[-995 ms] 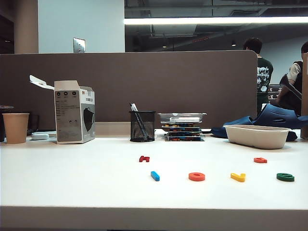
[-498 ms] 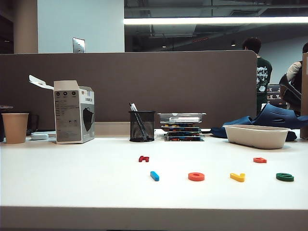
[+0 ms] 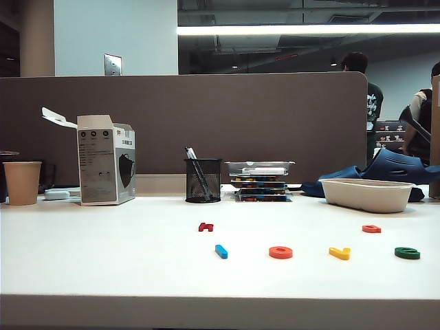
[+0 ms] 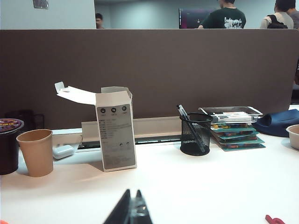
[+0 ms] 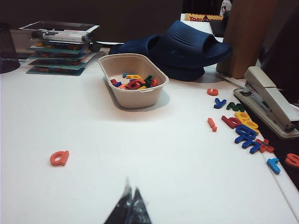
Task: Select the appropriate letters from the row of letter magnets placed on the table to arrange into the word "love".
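Note:
The letter magnets lie in a loose row on the white table. The blue bar, orange-red ring, yellow V and dark green letter form the near line. The dark red letter and the orange-red angular letter lie a little behind them. No gripper shows in the exterior view. My left gripper is shut and empty, well up over bare table, with the dark red letter off to its side. My right gripper is shut and empty, with the orange-red angular letter lying apart from it.
Along the brown partition stand a paper cup, a white carton, a mesh pen cup and stacked trays. At the right are a beige tub of spare letters, a blue slipper, a stapler and loose letters.
Nothing on the table has moved. Only the people behind the partition have shifted a little.

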`<move>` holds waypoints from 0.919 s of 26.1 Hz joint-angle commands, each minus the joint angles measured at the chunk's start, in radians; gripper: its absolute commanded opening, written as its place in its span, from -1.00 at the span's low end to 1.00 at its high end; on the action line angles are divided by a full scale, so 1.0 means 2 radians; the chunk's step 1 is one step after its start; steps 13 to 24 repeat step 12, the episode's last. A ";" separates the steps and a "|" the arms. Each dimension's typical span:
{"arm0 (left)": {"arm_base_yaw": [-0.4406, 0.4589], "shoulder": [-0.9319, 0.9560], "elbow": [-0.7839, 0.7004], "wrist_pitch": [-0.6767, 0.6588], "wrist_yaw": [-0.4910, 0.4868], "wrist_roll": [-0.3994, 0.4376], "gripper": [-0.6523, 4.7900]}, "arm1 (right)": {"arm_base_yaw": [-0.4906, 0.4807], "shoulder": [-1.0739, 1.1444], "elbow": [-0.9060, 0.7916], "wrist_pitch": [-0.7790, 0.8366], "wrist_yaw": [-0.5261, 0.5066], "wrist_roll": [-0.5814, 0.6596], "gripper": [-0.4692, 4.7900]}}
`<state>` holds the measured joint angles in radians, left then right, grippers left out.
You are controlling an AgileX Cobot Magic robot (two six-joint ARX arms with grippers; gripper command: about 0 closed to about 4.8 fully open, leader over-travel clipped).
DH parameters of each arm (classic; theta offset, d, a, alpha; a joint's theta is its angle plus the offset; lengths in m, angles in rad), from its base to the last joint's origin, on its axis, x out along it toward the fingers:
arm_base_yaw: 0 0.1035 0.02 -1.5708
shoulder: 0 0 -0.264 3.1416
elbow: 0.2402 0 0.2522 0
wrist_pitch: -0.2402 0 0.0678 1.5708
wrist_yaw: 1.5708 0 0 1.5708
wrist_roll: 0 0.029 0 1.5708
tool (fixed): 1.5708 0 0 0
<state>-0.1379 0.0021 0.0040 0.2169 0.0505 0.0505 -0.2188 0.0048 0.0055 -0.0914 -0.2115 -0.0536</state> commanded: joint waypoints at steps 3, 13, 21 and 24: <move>0.001 0.000 0.002 -0.019 0.003 -0.003 -0.78 | 0.000 -0.004 -0.002 0.009 0.002 -0.002 -0.82; 0.001 0.000 0.002 -0.033 0.003 -0.003 -0.78 | 0.000 -0.004 -0.002 0.009 0.002 -0.002 -0.82; 0.001 0.000 0.002 -0.033 0.003 -0.003 -0.78 | 0.000 -0.004 -0.002 0.009 0.002 -0.002 -0.82; 0.001 0.000 0.002 -0.033 0.003 -0.003 -0.78 | 0.000 -0.004 -0.002 0.009 0.002 -0.002 -0.82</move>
